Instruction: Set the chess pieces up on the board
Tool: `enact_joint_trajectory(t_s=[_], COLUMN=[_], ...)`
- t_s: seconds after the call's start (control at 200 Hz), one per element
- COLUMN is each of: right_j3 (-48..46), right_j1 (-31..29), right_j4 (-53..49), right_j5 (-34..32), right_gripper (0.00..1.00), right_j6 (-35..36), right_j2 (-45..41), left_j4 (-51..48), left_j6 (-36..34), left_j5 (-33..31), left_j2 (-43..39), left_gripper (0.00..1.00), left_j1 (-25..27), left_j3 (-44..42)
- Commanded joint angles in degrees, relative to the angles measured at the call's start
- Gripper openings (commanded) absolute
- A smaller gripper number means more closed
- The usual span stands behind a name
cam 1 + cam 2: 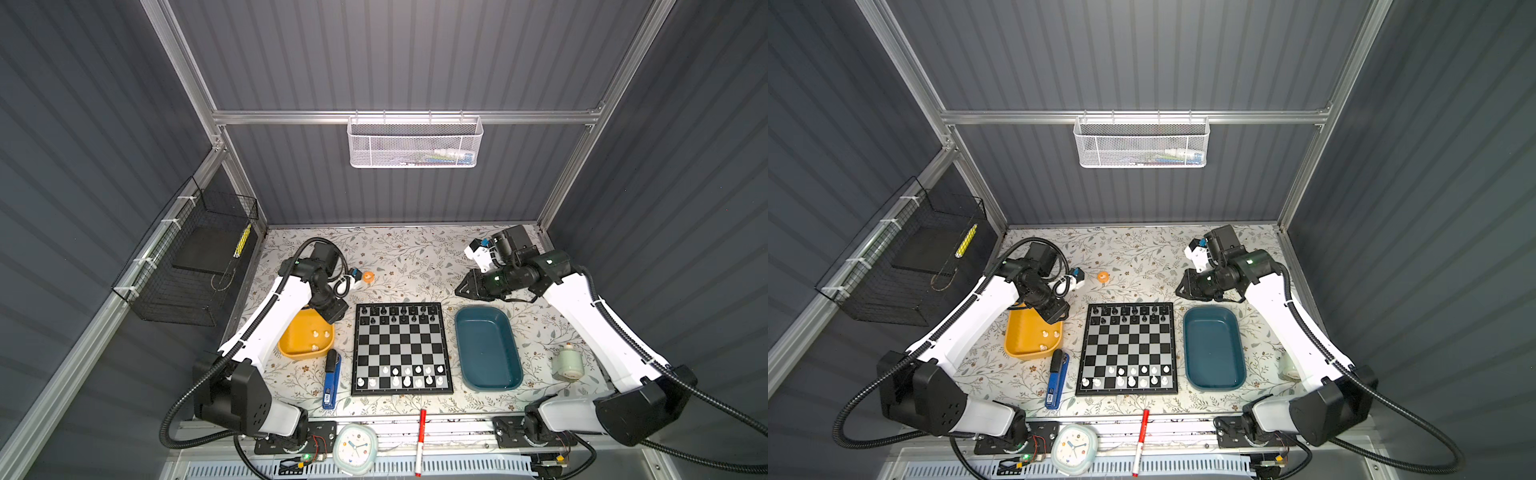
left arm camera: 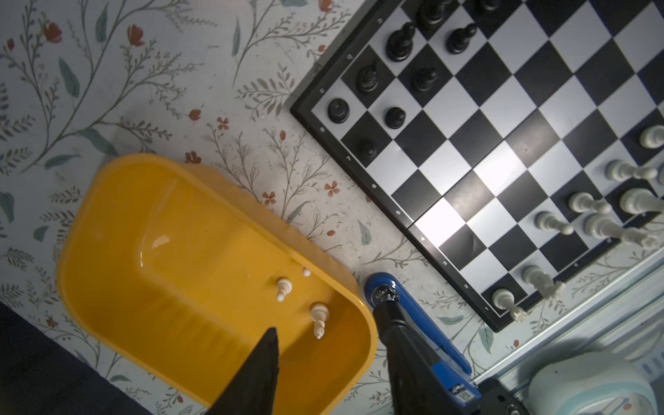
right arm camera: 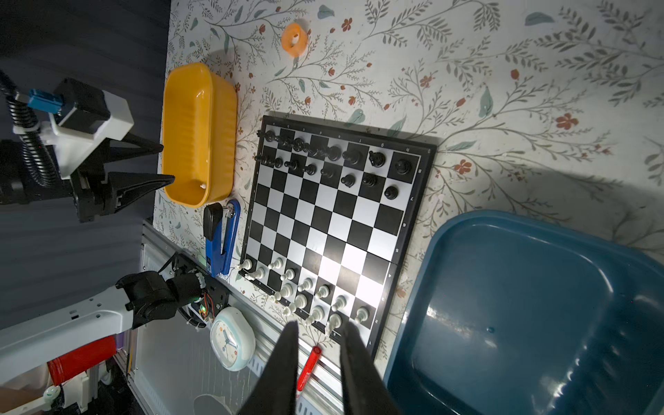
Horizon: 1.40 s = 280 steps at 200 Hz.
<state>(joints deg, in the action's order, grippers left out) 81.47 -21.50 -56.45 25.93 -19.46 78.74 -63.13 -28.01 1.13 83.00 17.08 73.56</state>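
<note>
The board (image 1: 401,345) (image 1: 1128,345) lies mid-table. Black chess pieces (image 1: 399,314) fill its two far rows, and white chess pieces (image 1: 409,376) stand on its two near rows, with some squares there bare. Three white pieces (image 1: 318,337) lie in the yellow tray (image 1: 293,338) (image 2: 161,251), two of them showing as pawns (image 2: 284,287) on their sides. My left gripper (image 1: 333,312) (image 2: 327,319) hovers open over that tray's far end, holding nothing. My right gripper (image 1: 462,289) (image 3: 319,325) hangs beyond the teal tray, its jaws a little apart with nothing between them.
An empty teal tray (image 1: 488,351) lies right of the board. A blue stapler (image 1: 331,380) lies between the yellow tray and the board. An orange tape roll (image 1: 368,277) sits at the back, a small white jar (image 1: 567,365) at the right, and a clock (image 1: 354,449) and red marker (image 1: 421,440) at the front rail.
</note>
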Motion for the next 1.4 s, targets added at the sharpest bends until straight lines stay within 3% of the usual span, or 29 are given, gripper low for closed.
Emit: enact_joint_trajectory(t_s=[0.0, 0.2, 0.535, 0.785, 1.191, 1.396], right_j3=[2.6, 8.6, 16.6, 18.9, 20.1, 22.2], right_j1=[1.6, 2.7, 3.1, 3.2, 3.1, 3.1], right_j4=[2.7, 2.6, 4.4, 2.9, 1.7, -0.1], right_j5=[2.5, 1.2, -4.9, -5.7, -8.4, -9.0], right_gripper=[0.24, 0.24, 0.24, 0.24, 0.24, 0.24], right_j6=[-1.7, -2.3, -5.1, -6.3, -9.3, -8.9], right_j2=[2.1, 7.6, 15.9, 19.2, 20.1, 21.0], left_j4=[0.7, 2.6, 3.0, 4.0, 2.2, 4.7], left_j6=[5.0, 5.5, 5.8, -4.7, -14.2, -13.6], left_j5=[2.2, 3.5, 2.9, 2.4, 7.2, 6.4], left_j2=[-0.7, -2.7, 0.5, 1.5, -2.5, -2.7], left_gripper=[0.52, 0.51, 0.48, 0.45, 0.41, 0.38], left_j1=[-3.5, -10.5, -18.5, -18.8, -18.7, -18.8], left_j3=[-3.3, -8.9, -9.5, -11.7, -14.5, -14.8])
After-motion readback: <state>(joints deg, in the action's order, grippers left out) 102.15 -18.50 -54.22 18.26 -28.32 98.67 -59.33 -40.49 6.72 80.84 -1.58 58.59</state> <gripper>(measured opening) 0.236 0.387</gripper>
